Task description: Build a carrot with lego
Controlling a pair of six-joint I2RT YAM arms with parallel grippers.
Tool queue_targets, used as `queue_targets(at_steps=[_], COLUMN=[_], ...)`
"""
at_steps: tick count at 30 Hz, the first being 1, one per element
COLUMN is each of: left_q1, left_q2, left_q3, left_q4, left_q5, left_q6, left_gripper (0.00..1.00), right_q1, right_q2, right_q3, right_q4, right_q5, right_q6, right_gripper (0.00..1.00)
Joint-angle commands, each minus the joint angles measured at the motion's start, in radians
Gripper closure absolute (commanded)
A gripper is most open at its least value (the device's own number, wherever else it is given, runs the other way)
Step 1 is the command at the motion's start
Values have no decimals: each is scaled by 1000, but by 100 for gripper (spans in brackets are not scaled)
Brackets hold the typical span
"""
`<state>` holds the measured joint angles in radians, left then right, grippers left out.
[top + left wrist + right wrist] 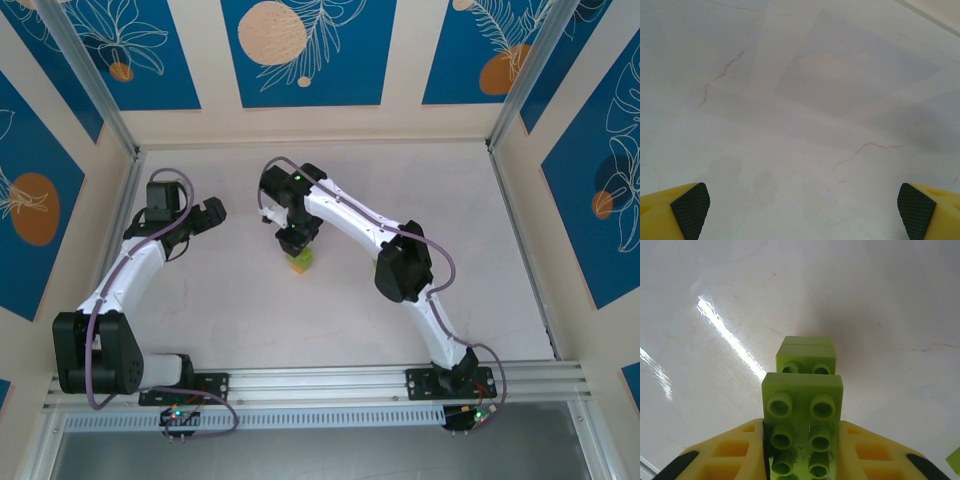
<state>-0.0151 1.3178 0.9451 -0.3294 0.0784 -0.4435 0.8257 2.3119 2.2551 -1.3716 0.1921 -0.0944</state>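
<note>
A: Right gripper [802, 462]?
B: Clamped on the carrot [802, 390], mid-table [420, 190].
A: Left gripper [800, 210]?
B: Jaws spread wide, gripping nothing.
A: Count?
B: Two lime-green bricks [806, 354] in the stack; one more green piece [954, 458] off to the side.

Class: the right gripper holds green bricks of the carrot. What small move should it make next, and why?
Probably lift the right gripper slightly, jaws kept shut. Its fingers clamp the green bricks, which seem to sit on an orange brick, while the left gripper hangs open over the table, too far off to help.
</note>
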Motion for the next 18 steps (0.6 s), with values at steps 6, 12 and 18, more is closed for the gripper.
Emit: queue_targets(at_steps=[6, 12, 18], left_q1=[13, 14, 15], left_q2=[10, 15, 15], left_q3=[-5, -5, 0], left_q4=[25, 30, 20], left_q5=[18, 22, -4], left_q6=[5, 4, 15], left_gripper=[1, 1, 1], right_q1=[0, -15, 29], right_q2=[91, 39, -104], right_q3=[-60, 91, -46], right_q4=[-84, -125, -92], right_q5=[-20, 10, 14], right_q6=[20, -4, -92], right_gripper=[70, 69, 68])
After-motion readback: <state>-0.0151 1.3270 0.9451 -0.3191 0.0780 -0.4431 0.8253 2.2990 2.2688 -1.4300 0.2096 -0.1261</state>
